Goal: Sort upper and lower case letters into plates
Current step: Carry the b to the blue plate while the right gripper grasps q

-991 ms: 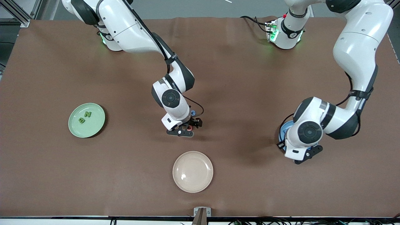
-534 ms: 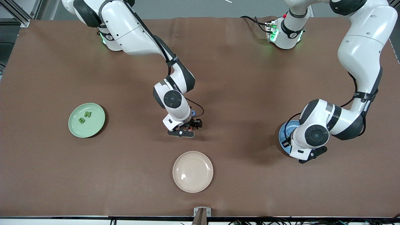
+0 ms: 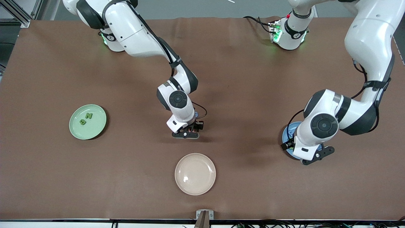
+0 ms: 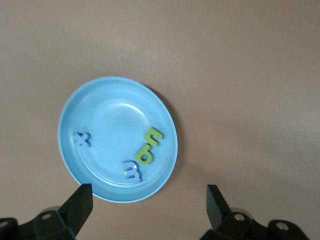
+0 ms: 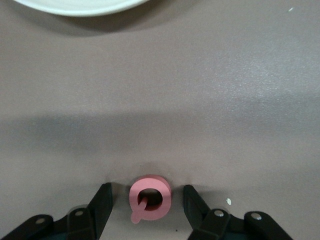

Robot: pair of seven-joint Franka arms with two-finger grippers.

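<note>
My right gripper [image 5: 148, 200] is down at the table's middle, open, one finger on each side of a red-pink letter Q [image 5: 150, 197] with a small gap either way. In the front view this gripper [image 3: 189, 130] is between the robots and the cream plate. My left gripper [image 4: 147, 202] hangs open and empty over the blue plate [image 4: 110, 115], which holds a blue x [image 4: 81, 139], a blue m [image 4: 132, 171], a green n and a green b [image 4: 149, 147]. The front view shows this gripper [image 3: 313, 155] over the blue plate [image 3: 287, 133]. The pale green plate [image 3: 95, 126] holds a green N [image 3: 89, 116] and a green B [image 3: 83, 122].
A cream-beige plate [image 3: 195, 174] lies nearer the front camera than my right gripper; its rim [image 5: 75, 7] shows in the right wrist view. A bit of a blue letter [image 3: 196, 113] peeks out beside the right wrist. Brown mat covers the table.
My left gripper has opened above the blue plate and the arm has risen a little. My right gripper has sunk around the pink Q and its jaws have narrowed.
</note>
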